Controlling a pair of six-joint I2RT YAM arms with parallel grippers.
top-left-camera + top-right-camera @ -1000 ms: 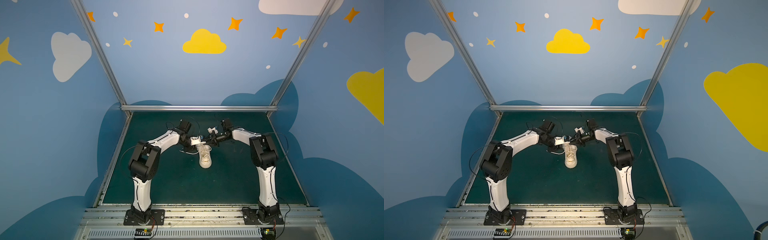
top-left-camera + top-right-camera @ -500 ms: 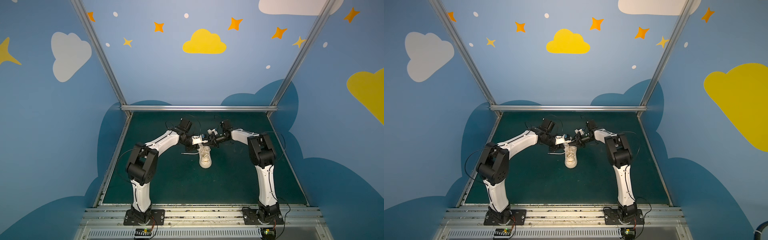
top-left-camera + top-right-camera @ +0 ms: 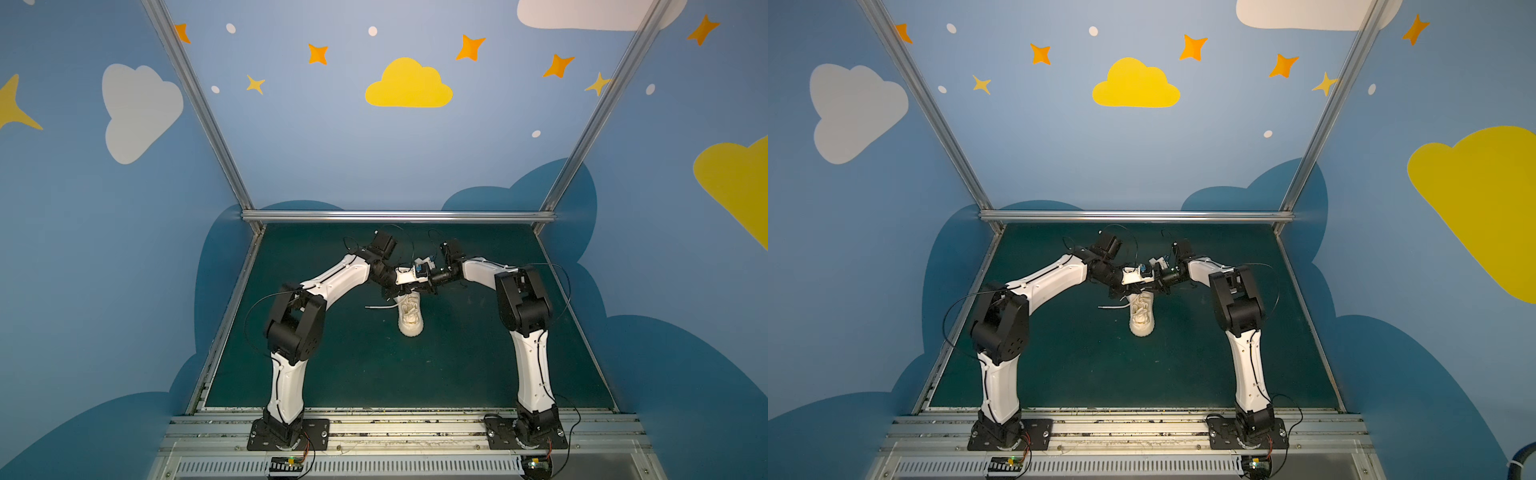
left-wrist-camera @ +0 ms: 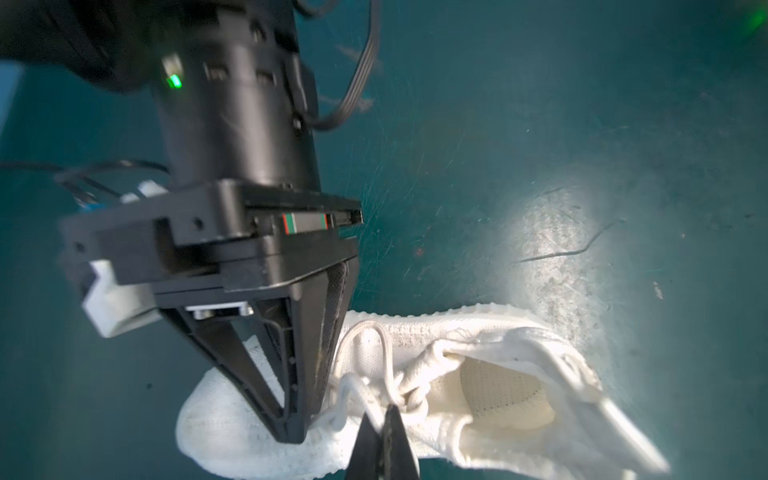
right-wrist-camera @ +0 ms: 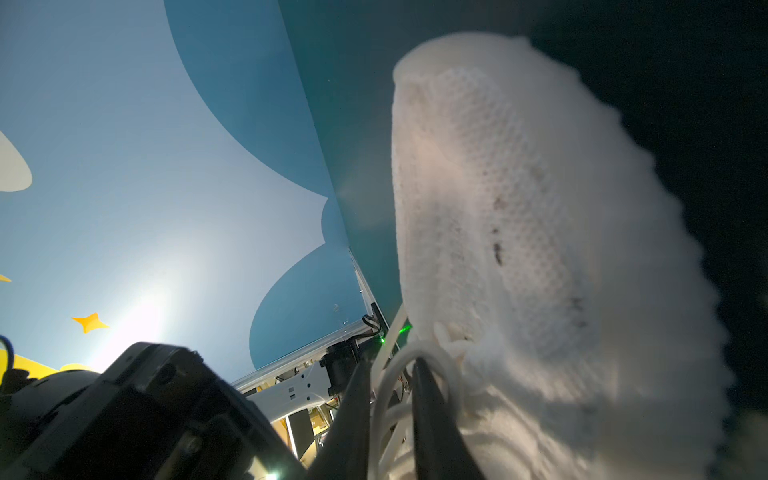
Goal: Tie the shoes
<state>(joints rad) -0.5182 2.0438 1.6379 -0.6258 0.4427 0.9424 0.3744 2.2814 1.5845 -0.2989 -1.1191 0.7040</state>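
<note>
The off-white knit shoe [image 3: 410,320] [image 3: 1142,320] lies on the green mat, toe toward the back. Both grippers meet over its laced top. In the left wrist view my left gripper [image 4: 384,419] is shut on a lace loop [image 4: 365,395] beside the knot, near the shoe's [image 4: 498,390] opening. My right gripper [image 5: 392,361] has its fingers a little apart. A lace loop [image 5: 436,357] hooks over one finger, with one strand running between the two. The right gripper's fingers [image 4: 266,386] stand just toe-side of the left's. One loose lace end [image 3: 380,306] trails left on the mat.
The green mat [image 3: 457,365] is walled by blue panels, with a metal rail [image 3: 395,216] along the back. Both arm bases [image 3: 286,432] [image 3: 528,430] sit at the front edge. Cables loop off both wrists.
The two grippers have drawn slightly closer together over the laces. The shoe and the loose lace end have stayed in place.
</note>
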